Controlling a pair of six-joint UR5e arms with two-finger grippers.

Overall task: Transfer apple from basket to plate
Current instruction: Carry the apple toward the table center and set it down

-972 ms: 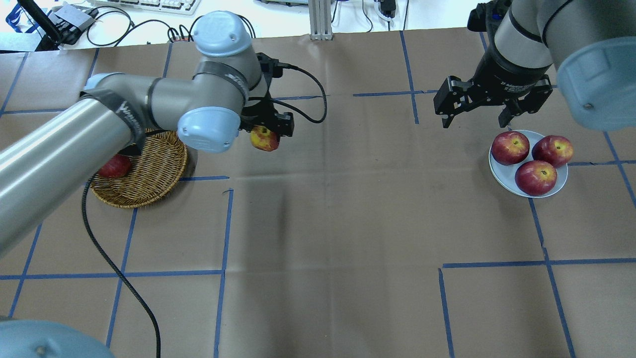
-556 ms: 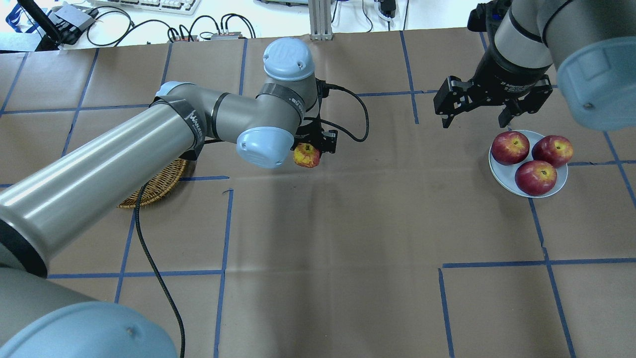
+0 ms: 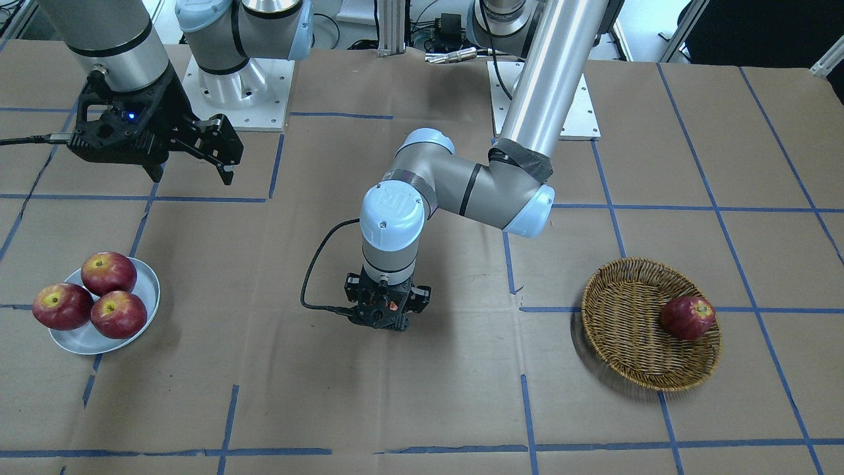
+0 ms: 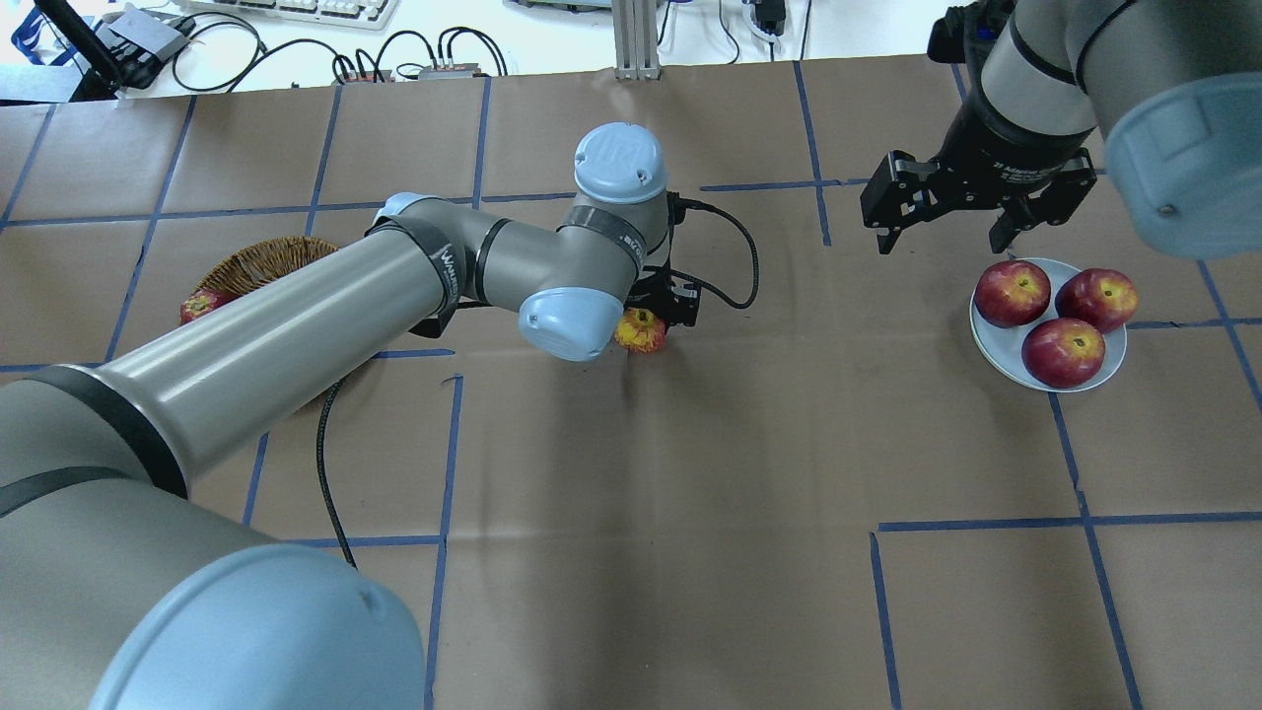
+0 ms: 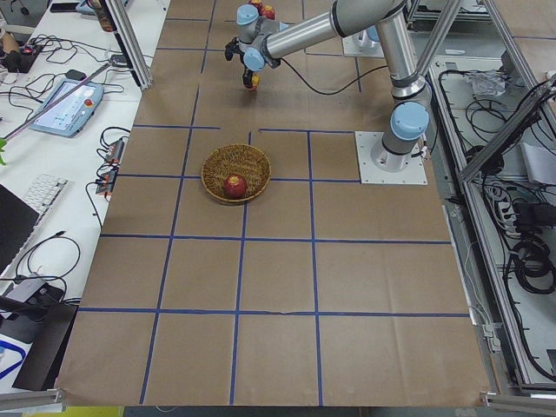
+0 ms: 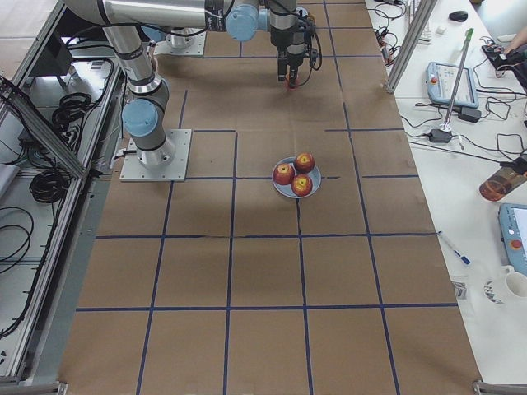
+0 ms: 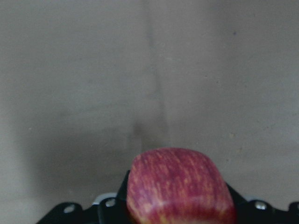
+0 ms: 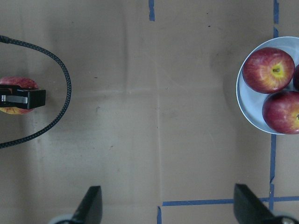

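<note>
Where the table lies nearest the operators' side, entry one: the plate [image 3: 76,343], at the robot's right, holding three dark red apples [image 3: 119,314] that are packed close together and cover most of it. Entry two: the basket [image 3: 626,330], at the robot's left and well apart from the plate, holding one dark red apple [image 3: 688,317] by the wall on the side away from the plate. Entry three, between the two containers near mid-table: the left gripper [image 3: 384,316], pointing down, jaws closed on the apple [image 4: 640,332], pinkish-red with yellow streaks, over the brown paper table [image 3: 422,396] and in neither container. Entry four, farther back toward the robot's base: the right gripper [image 4: 944,235], fingers spread wide with nothing between them, hanging above the table near the plate and apart from it.
</note>
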